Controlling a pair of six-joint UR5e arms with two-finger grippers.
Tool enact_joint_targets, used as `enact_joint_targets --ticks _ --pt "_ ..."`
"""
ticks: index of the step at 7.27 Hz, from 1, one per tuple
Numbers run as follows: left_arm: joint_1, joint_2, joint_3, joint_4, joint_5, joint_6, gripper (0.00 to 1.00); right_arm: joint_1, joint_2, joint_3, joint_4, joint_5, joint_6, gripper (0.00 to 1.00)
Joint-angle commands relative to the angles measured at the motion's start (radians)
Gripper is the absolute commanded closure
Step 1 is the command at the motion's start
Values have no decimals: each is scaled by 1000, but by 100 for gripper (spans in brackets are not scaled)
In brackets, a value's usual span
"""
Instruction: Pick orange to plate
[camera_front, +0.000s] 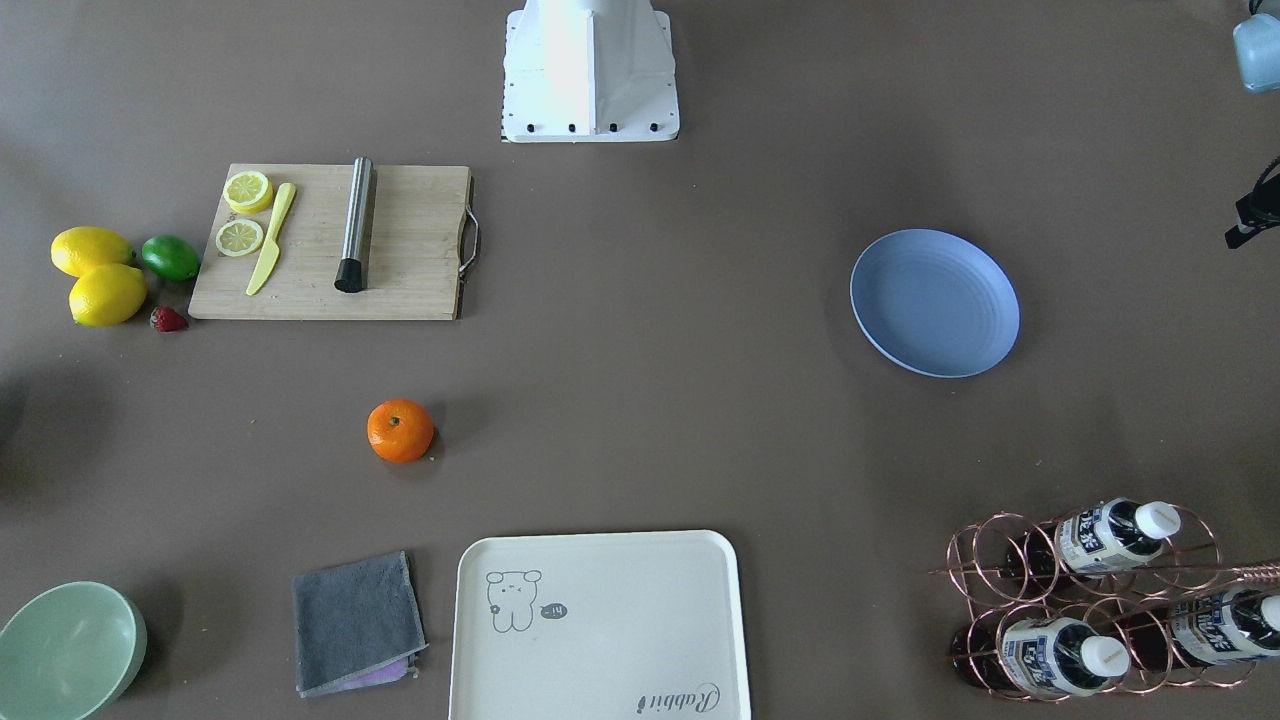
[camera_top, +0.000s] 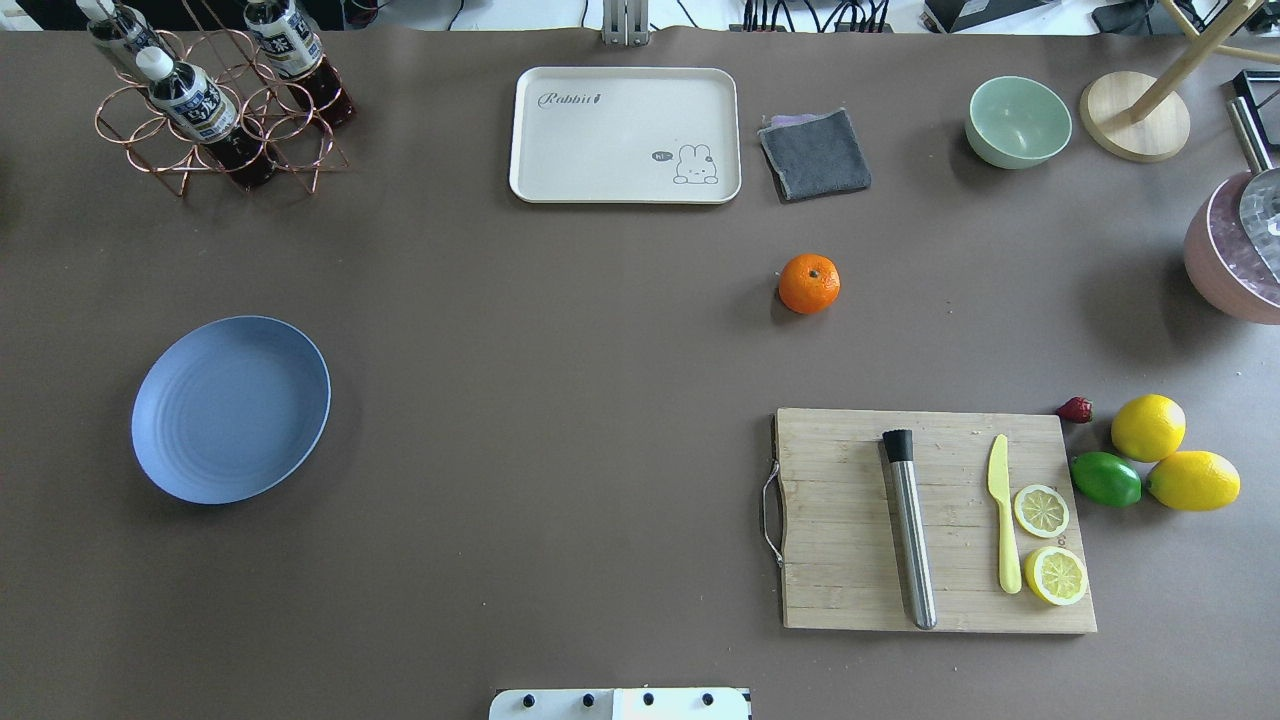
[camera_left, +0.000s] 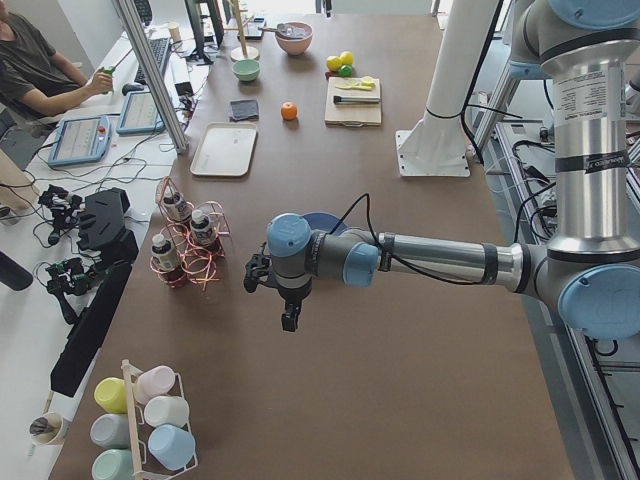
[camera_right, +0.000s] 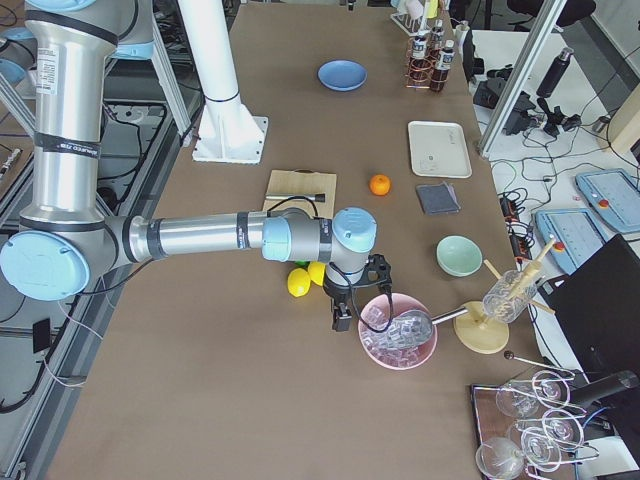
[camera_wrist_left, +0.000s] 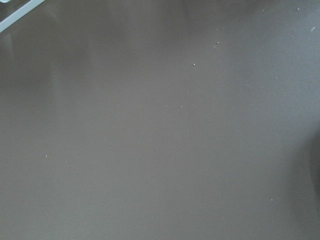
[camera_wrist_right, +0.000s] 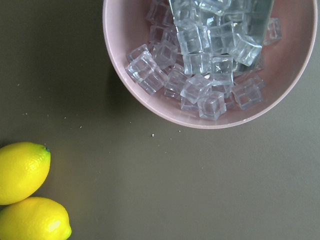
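The orange (camera_top: 809, 283) rests alone on the brown table, between the cream tray and the cutting board; it also shows in the front view (camera_front: 400, 431). The blue plate (camera_top: 230, 409) lies far off on the robot's left half, with nothing on it (camera_front: 935, 303). My left gripper (camera_left: 290, 318) hangs over the table's left end, past the plate, and shows clearly only in the side view. My right gripper (camera_right: 340, 320) hovers at the right end beside a pink bowl of ice, far from the orange. I cannot tell whether either is open or shut.
A wooden cutting board (camera_top: 935, 520) holds a metal muddler, a yellow knife and lemon slices. Two lemons (camera_top: 1148, 427), a lime (camera_top: 1105, 479) and a strawberry sit beside it. Cream tray (camera_top: 625, 135), grey cloth (camera_top: 815, 153), green bowl (camera_top: 1018, 121), bottle rack (camera_top: 215, 110), pink ice bowl (camera_wrist_right: 210, 60).
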Motion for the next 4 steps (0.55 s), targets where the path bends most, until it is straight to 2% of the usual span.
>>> enact_joint_targets --ticks 1,2,4 --pt "0 0 -3 -3 -3 -4 2 -1 0 0 0 0 -5 0" --pt "2 0 -1 -4 -3 -24 2 -1 0 1 0 1 -3 0" --pt "29 3 8 -114 -3 -140 2 -1 0 -2 17 1 -5 0"
